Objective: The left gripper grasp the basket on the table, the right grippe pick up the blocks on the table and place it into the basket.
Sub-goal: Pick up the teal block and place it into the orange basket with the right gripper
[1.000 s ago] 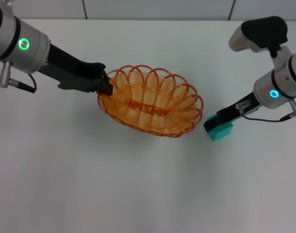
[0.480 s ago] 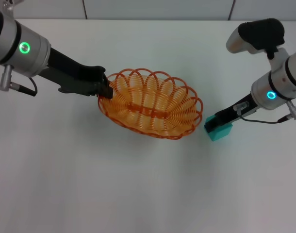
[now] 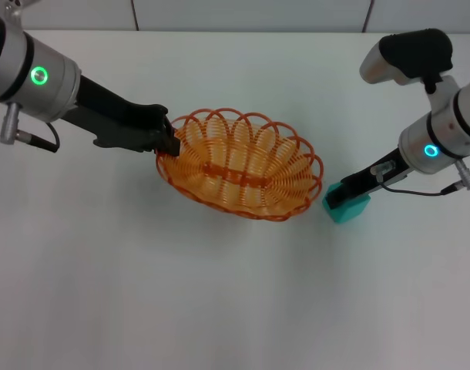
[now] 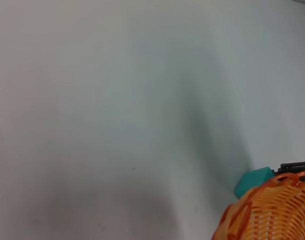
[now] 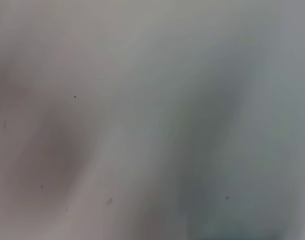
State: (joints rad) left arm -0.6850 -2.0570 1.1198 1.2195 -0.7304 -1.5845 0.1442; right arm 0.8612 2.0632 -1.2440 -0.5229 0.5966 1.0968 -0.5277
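Held above the white table (image 3: 219, 308): oval orange wire basket (image 3: 240, 163), rim pinched by left gripper (image 3: 169, 143); right gripper (image 3: 335, 196) clamps the teal cube (image 3: 349, 210).

From above we look down on the basket (image 3: 240, 164); our left wrist view shares its rim close up.
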